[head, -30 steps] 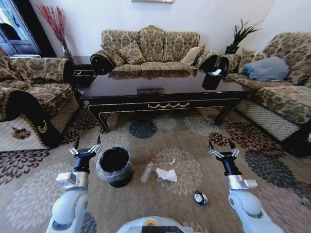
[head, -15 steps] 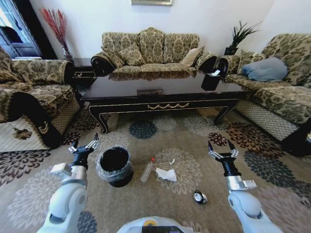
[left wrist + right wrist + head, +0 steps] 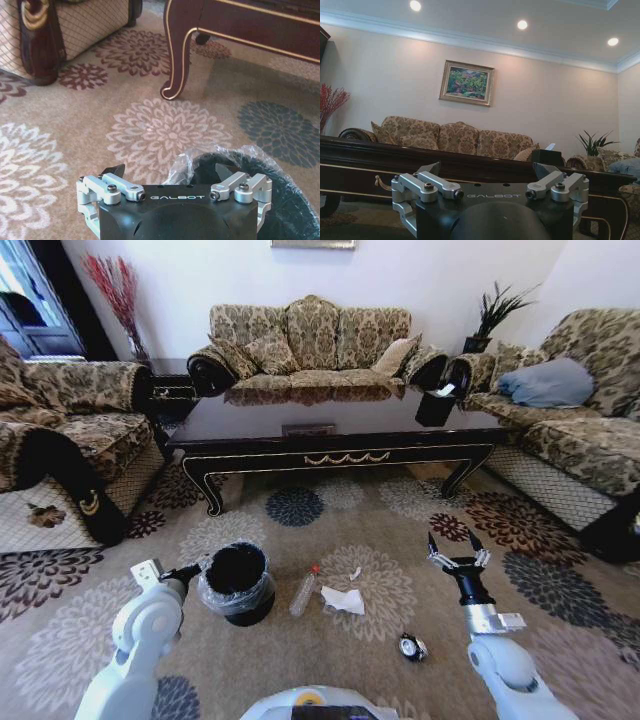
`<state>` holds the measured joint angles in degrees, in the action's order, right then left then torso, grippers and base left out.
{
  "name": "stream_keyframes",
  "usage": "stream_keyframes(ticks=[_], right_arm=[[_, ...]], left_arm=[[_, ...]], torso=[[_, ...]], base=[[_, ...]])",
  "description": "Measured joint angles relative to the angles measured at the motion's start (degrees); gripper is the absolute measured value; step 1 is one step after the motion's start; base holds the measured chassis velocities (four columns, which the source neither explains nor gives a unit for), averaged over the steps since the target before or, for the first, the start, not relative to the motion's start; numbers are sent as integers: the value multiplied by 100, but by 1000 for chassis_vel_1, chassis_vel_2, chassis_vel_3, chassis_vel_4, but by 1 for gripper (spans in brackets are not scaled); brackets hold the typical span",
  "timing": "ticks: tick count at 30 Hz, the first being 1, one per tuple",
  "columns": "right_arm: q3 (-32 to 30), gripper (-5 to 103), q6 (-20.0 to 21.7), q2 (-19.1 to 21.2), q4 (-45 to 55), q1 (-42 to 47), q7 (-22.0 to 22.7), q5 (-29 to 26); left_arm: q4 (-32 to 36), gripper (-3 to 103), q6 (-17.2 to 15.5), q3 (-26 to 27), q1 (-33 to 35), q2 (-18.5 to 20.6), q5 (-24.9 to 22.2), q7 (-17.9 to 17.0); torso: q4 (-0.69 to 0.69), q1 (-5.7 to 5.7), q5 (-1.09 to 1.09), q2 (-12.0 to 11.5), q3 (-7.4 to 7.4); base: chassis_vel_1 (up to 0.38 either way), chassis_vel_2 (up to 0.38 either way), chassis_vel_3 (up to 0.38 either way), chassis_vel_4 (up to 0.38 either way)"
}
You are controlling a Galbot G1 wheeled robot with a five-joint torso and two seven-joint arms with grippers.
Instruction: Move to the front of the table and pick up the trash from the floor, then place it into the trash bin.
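Note:
The dark glossy table (image 3: pixel 330 454) stands across the middle of the room. On the patterned floor (image 3: pixel 300 650) in front of it lies the trash: a clear bottle with a red cap (image 3: pixel 303 590), crumpled white paper (image 3: pixel 345 600), a white scrap (image 3: pixel 355 573) and a small dark round item (image 3: pixel 411 647). Left of the bottle is the black trash bin (image 3: pixel 237 582), lined with a clear bag. My left gripper (image 3: pixel 195 569) points at the bin's left rim; in the left wrist view this gripper (image 3: pixel 172 172) is open above the bin (image 3: pixel 280 200). My right gripper (image 3: pixel 455 556) is upright, open and empty, right of the trash.
Sofas (image 3: pixel 310 340) surround the table on three sides, with an armchair (image 3: pixel 60 450) at the left and another sofa (image 3: pixel 570 420) at the right. A dark tissue box (image 3: pixel 436 405) sits on the table's right end. The table's curved leg (image 3: pixel 177 50) is beyond the bin.
My left arm has swung inward and tipped over, bringing its gripper from upright beside the bin to pointing at the bin's rim. The right arm has hardly moved.

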<state>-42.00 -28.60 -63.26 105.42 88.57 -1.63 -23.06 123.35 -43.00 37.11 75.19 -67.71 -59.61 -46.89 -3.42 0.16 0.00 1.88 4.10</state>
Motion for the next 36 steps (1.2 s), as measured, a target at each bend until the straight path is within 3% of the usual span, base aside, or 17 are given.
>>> stream_keyframes(ticks=[9, 18, 29, 32, 36], right_arm=[[32, 100, -13, -51, -70, -6, 1, 62], [20, 100, -78, -44, -131, -10, 1, 68], [70, 100, -80, -22, -170, -65, -1, 73], [64, 100, -90, -9, -181, -67, -2, 68], [61, 100, -98, -9, -189, -71, -3, 66]], left_arm=[[-633, 100, 44, -550, -330, -170, 214, 79], [-976, 100, 66, -605, -273, -313, 384, 19], [-1435, 102, 77, -750, -540, -370, 226, 117], [-1460, 99, 79, -777, -542, -375, 253, 91], [-1458, 84, 80, -782, -493, -378, 281, 65]], torso=[[-2, 0, 0, 0, 0], [0, 0, 0, 0, 0], [-2, 0, 0, 0, 0], [-2, 0, 0, 0, 0], [-2, 0, 0, 0, 0]], base=[[0, 0, 0, 0], [0, 0, 0, 0], [0, 0, 0, 0], [0, 0, 0, 0], [0, 0, 0, 0]])
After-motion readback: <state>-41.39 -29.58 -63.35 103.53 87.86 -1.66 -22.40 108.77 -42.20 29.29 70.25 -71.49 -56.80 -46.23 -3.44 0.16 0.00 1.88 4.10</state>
